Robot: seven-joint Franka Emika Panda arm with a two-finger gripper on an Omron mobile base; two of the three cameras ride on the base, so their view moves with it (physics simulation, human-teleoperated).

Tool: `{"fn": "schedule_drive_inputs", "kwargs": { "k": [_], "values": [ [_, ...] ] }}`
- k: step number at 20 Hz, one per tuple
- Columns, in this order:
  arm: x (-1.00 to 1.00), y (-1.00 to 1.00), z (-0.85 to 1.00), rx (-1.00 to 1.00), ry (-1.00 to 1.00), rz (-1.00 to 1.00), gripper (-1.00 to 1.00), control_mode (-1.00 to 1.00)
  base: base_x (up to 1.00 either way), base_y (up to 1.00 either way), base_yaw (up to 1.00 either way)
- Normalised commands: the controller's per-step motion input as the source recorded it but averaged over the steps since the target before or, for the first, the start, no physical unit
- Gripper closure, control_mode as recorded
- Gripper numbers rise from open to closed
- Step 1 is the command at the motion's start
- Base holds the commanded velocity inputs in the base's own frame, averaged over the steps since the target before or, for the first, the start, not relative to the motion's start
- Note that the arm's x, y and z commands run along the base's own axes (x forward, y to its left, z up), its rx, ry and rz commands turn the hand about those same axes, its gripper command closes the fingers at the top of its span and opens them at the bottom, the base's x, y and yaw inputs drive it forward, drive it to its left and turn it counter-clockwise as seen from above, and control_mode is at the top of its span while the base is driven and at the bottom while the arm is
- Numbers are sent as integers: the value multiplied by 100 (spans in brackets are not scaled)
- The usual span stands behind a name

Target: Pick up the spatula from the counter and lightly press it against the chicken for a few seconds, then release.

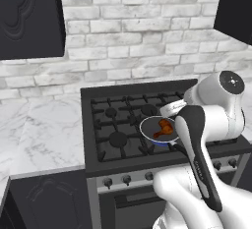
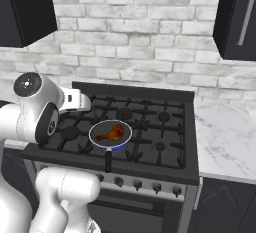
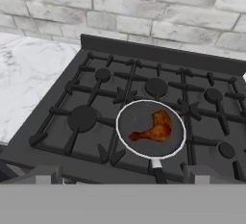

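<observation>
Looking across the left base view, the chicken (image 1: 164, 128) lies in a pan (image 1: 145, 125) at centre-right of the frame, on the front burners of the stove (image 1: 106, 120). The arm (image 1: 197, 144) curves up just right of it, and marble counter (image 1: 44, 134) fills the left side. In the right base view the same chicken (image 2: 112, 133) sits left of centre in its pan (image 2: 95, 129), and more counter (image 2: 225, 132) stretches along the right edge. In the hand view the pan lies just below the middle of the frame, and the gripper (image 3: 122, 177) stands wide, its fingertips (image 3: 45, 175) far apart near the bottom with nothing between them. Where the spatula lies on the counter I cannot tell. It should be light and stiff, lying flat and prone to skid, so the best hold is probably about midway along the handle, pinched across its narrow width. The chicken looks glazed and soft, and is likely to slide under pressure.
</observation>
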Motion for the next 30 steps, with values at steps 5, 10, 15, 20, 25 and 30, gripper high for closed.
{"fn": "schedule_drive_inputs", "kwargs": {
  "k": [5,10,15,20,25,30],
  "values": [
    [0,0,0,0,0,0,-100,100,0,0,0],
    [0,0,0,0,0,0,-100,100,0,0,0],
    [0,0,0,0,0,0,-100,100,-5,0,0],
    [0,0,0,0,0,0,-100,100,-46,-1,0],
    [0,0,0,0,0,0,-100,100,-55,-11,0],
    [0,0,0,0,0,0,-100,100,-49,-19,-1]
  ]
}}
